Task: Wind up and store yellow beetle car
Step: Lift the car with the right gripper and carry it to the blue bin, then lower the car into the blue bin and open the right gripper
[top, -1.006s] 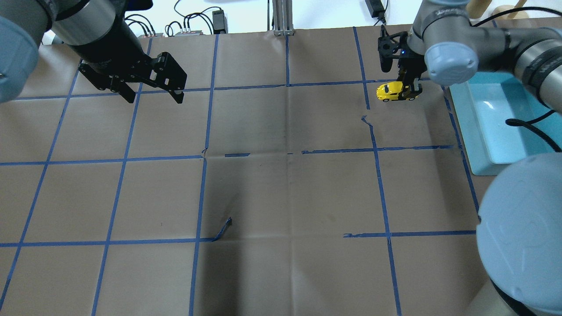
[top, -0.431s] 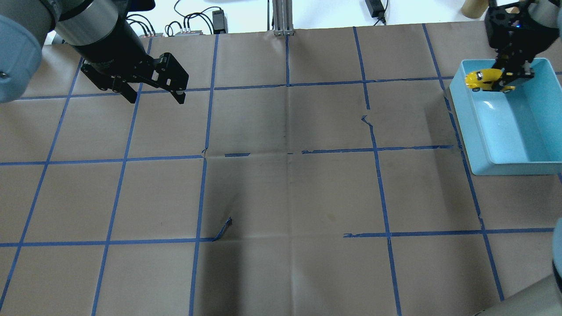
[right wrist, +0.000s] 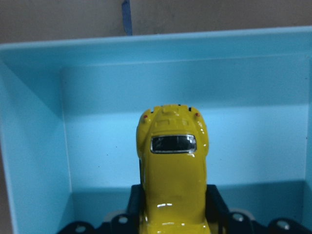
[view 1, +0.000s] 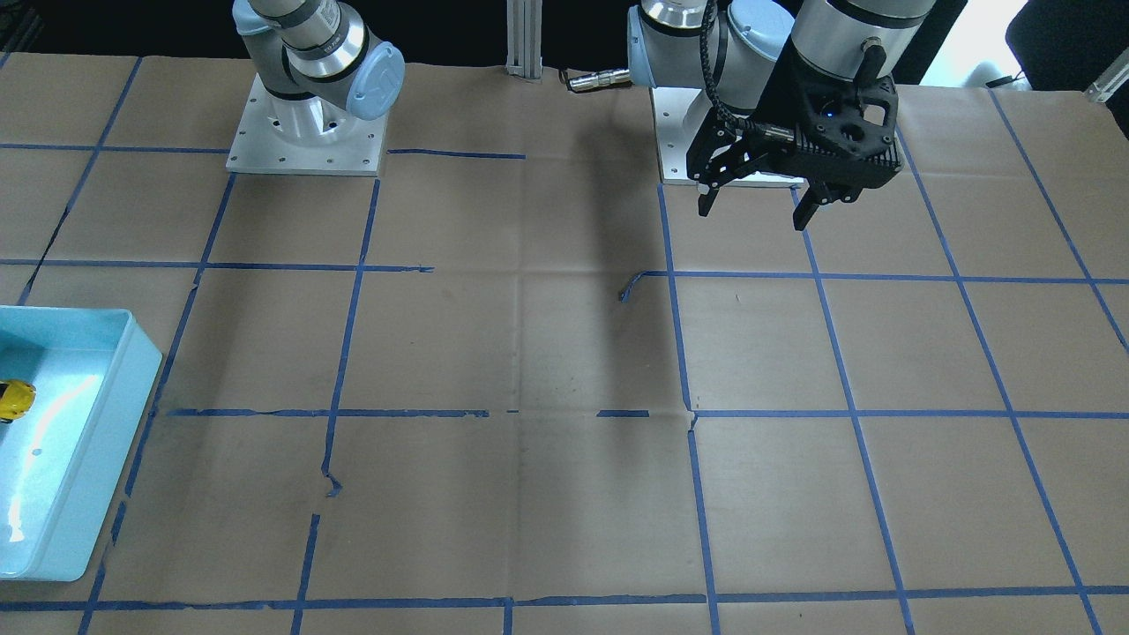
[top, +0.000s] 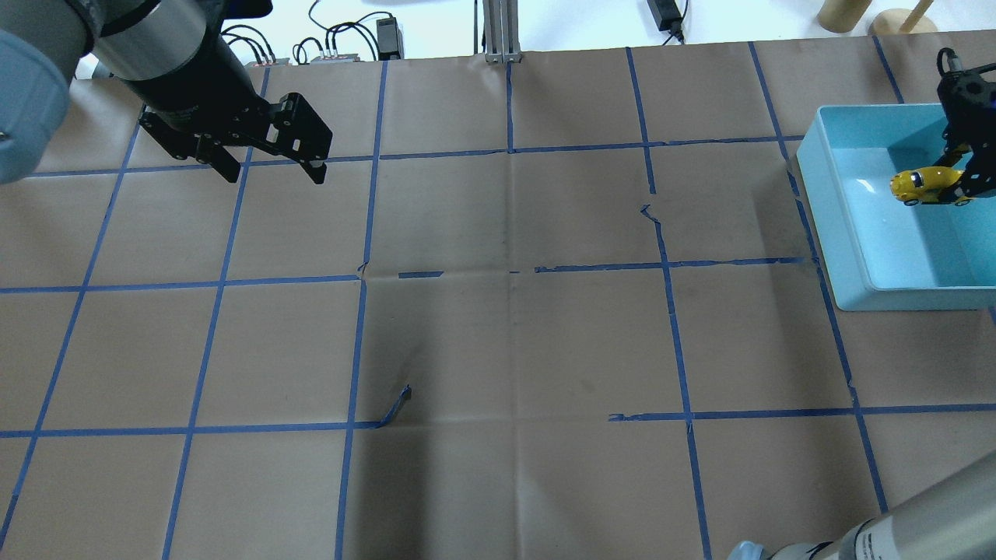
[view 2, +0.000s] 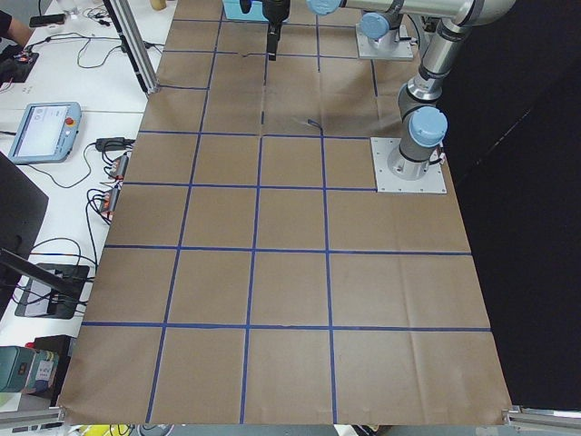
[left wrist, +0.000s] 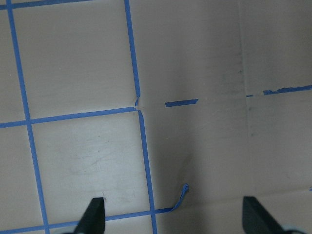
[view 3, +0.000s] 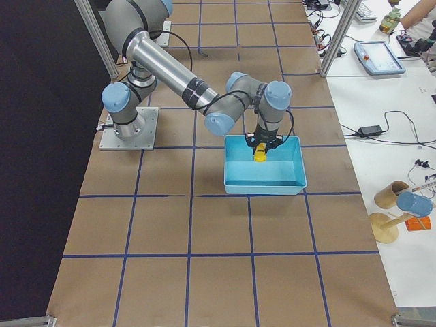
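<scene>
The yellow beetle car (top: 924,185) is held inside the light blue bin (top: 813,202) at the table's right edge. My right gripper (top: 955,187) is shut on the car's sides. In the right wrist view the car (right wrist: 171,161) points away from the camera between the two fingers (right wrist: 217,207), above the bin's floor (right wrist: 102,146). I cannot tell whether its wheels touch the floor. The car also shows in the front view (view 1: 16,399) and the right side view (view 3: 260,154). My left gripper (top: 274,173) hangs open and empty above the far left of the table (view 1: 754,214).
Brown paper with a blue tape grid covers the table. A loose tape end (top: 398,404) curls up near the middle. Cables and power bricks (top: 334,43) and an aluminium post (top: 498,31) line the far edge. Wooden pieces (top: 844,12) stand at the far right.
My right gripper carried the car rightward from above the table over the bin's rim, then down and toward the robot inside the bin. The left arm has not moved.
</scene>
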